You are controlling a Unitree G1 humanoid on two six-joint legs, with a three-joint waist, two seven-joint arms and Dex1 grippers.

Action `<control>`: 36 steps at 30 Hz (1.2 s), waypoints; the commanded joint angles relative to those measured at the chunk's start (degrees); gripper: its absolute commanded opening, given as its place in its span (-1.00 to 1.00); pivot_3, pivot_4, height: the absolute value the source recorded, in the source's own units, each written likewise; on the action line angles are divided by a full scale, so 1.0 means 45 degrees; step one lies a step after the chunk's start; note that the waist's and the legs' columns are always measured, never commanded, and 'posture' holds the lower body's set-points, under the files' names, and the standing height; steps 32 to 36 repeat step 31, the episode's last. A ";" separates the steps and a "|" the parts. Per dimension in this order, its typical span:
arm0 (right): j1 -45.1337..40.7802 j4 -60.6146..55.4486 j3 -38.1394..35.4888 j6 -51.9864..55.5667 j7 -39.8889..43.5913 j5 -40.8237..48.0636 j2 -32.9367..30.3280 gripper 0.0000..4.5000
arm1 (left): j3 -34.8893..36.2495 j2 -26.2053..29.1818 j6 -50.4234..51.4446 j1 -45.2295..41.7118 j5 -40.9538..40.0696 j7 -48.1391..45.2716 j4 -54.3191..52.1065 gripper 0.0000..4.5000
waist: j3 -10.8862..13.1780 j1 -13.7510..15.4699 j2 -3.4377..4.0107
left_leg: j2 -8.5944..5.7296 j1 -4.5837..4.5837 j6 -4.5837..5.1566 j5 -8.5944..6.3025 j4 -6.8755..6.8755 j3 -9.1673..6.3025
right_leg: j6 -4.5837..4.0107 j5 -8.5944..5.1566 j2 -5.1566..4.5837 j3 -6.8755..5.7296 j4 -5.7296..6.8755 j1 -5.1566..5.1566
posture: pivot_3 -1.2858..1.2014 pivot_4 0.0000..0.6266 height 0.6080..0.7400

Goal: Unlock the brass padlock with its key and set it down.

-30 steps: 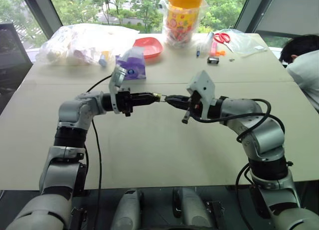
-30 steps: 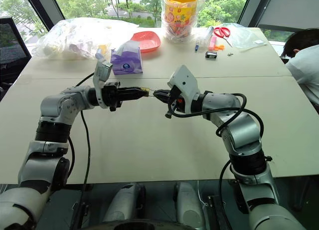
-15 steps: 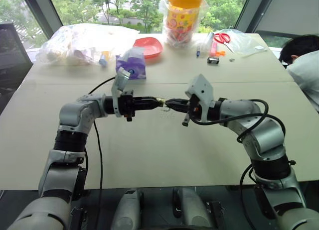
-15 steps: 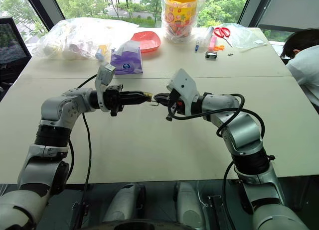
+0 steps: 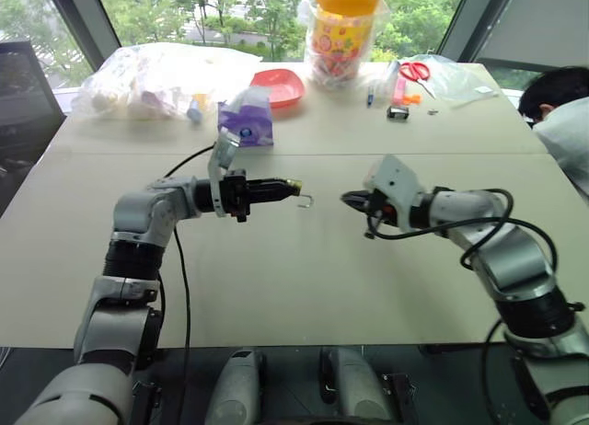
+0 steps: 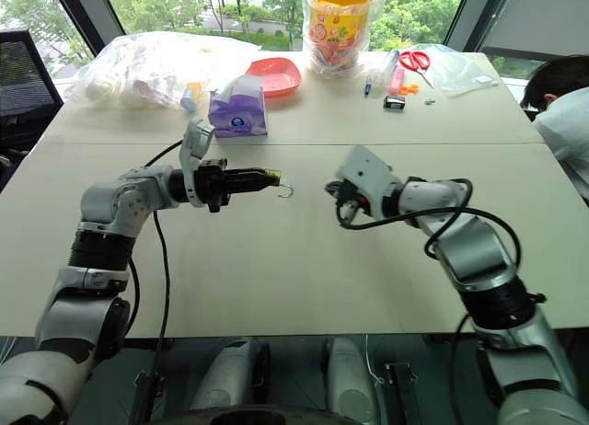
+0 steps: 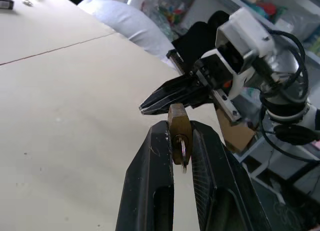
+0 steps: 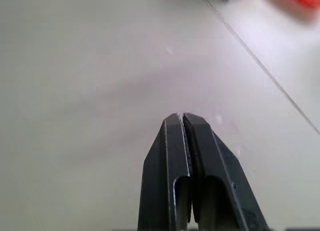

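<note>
My left gripper [image 5: 287, 185] points sideways over the table [image 5: 294, 287] and is shut on the brass padlock [image 5: 294, 183]. Its silver shackle [image 5: 306, 201] hangs off the far end like an open hook. In the left wrist view the padlock [image 7: 179, 126] stands upright between the fingers [image 7: 150, 166]. A thin silver piece [image 7: 183, 153] lies against it; I cannot tell whether that is the key. My right gripper [image 5: 348, 200] is shut, a hand's width to the right of the padlock, with its tip pointing at it. Nothing sticks out of its fingertips [image 8: 175, 122].
At the table's far side lie a purple tissue pack [image 5: 245, 121], a red dish [image 5: 274, 86], clear bags [image 5: 156, 75], a yellow-lidded jar [image 5: 342, 29], scissors [image 5: 412, 71] and a small black object [image 5: 397, 113]. A person [image 5: 557, 112] sits at the right edge.
My right gripper has pulled back to the right and lower, away from the padlock it was touching. The shackle now hangs out as an open hook. My left gripper sank a little.
</note>
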 commanded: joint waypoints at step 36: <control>0.1335 -0.2700 -0.0431 0.1096 -0.0911 0.0694 0.0035 -1.00 | 0.0830 0.1652 0.0112 0.1772 0.1923 0.2473 -0.2831 0.62 | -0.0004 -0.0119 -0.0003 | 0.0053 0.0004 0.0002 -0.0003 -0.0019 -0.0013 | -0.0019 -0.0005 0.0004 -0.0002 0.0013 -0.0016 | 0.03 -0.52 1.00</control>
